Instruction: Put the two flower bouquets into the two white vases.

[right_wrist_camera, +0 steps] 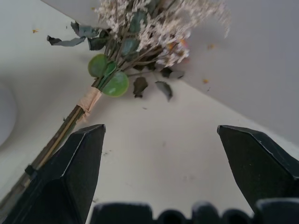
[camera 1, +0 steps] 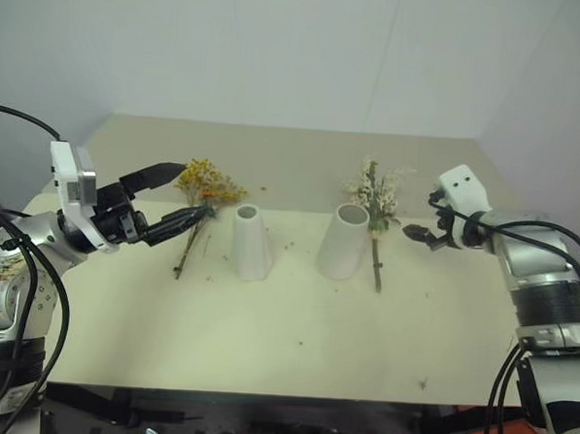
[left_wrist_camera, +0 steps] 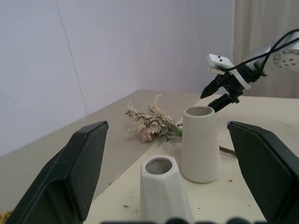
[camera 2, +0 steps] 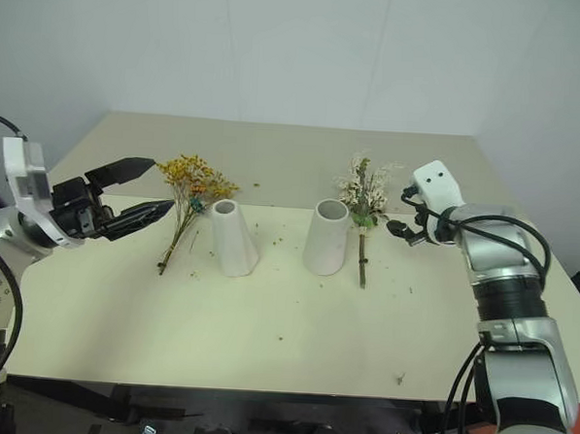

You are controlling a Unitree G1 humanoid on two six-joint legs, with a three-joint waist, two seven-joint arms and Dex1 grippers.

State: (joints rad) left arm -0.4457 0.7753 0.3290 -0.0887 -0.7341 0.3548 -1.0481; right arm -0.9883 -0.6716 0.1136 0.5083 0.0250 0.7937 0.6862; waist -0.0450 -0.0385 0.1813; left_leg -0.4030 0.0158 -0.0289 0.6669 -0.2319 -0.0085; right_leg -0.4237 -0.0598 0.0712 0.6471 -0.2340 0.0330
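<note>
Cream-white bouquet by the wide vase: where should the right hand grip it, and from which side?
Probably the bare stem of the cream-white bouquet, below the tan wrap. It lies flat, so come from above with the open right hand, fingers straddling the stem. The wide vase crowds its left side; the blooms look fragile.

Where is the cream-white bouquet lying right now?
In the left eye view the cream-white bouquet lies flat on the table, right of centre, just right of the wider vase, with the open right gripper close beside its stem.
</note>
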